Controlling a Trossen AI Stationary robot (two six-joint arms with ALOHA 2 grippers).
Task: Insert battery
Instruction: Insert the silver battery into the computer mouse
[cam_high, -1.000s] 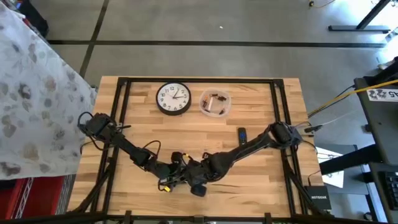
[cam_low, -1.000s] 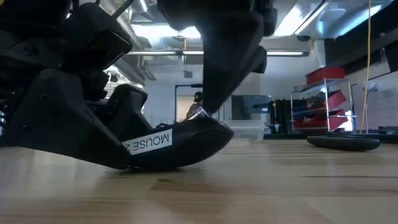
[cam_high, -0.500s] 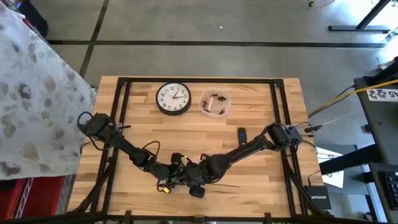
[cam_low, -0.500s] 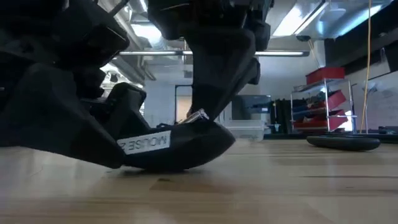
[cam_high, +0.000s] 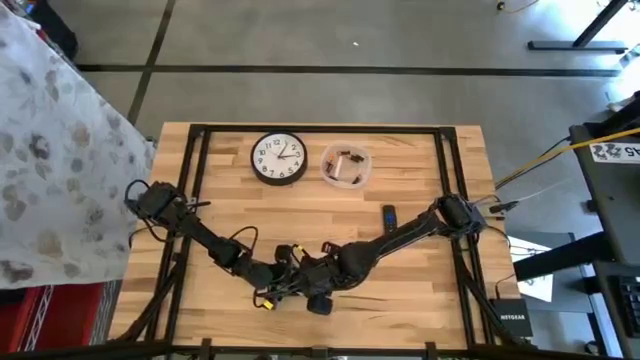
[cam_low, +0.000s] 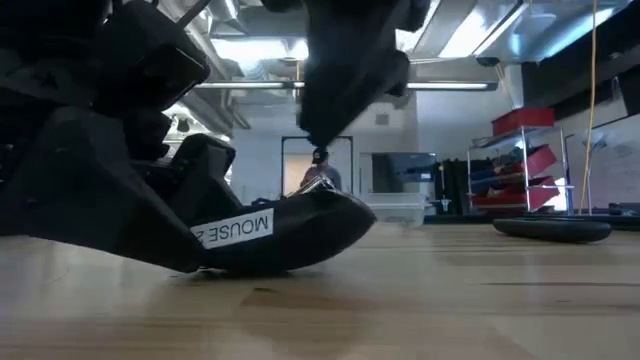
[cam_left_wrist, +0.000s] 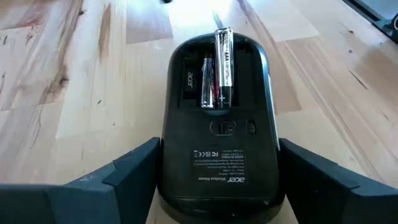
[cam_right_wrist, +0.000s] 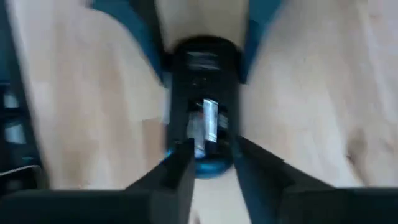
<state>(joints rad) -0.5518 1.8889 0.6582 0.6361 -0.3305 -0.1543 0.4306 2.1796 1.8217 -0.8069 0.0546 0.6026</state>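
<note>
Lower centre of the high view: both dark arms converge on a black plastic computer mouse (cam_left_wrist: 217, 130) lying underside-up on the pale wooden table (cam_high: 420, 190). The left gripper (cam_left_wrist: 214, 177) has its two fingers spread wide around the mouse's rear end, one finger (cam_left_wrist: 127, 168) at each flank; whether they press the shell or merely bracket it cannot be told. In the left wrist view the open compartment occupies the upper centre of the frame; one cylindrical silver-and-black AAA battery (cam_left_wrist: 224, 65) sits in the right-hand slot with its far end tilted up over the compartment rim, judged not fully seated, and a second cell (cam_left_wrist: 207, 81) lies beside it in the left slot. The right gripper (cam_right_wrist: 208, 165) hangs above the mouse's front end; in the right wrist view its fingers stand slightly apart, straddling the compartment, with nothing visibly pinched between them. The battery thus lies just beyond and between these fingertips. The step in hand is judged to be seating the raised cell: press downward on the lifted end, along the slot axis, while the left gripper steadies the shell against sliding or rocking. Upper centre of the high view: a round white wall clock (cam_high: 278, 158) and a clear plastic bowl (cam_high: 346, 166), well apart from the work.
</note>
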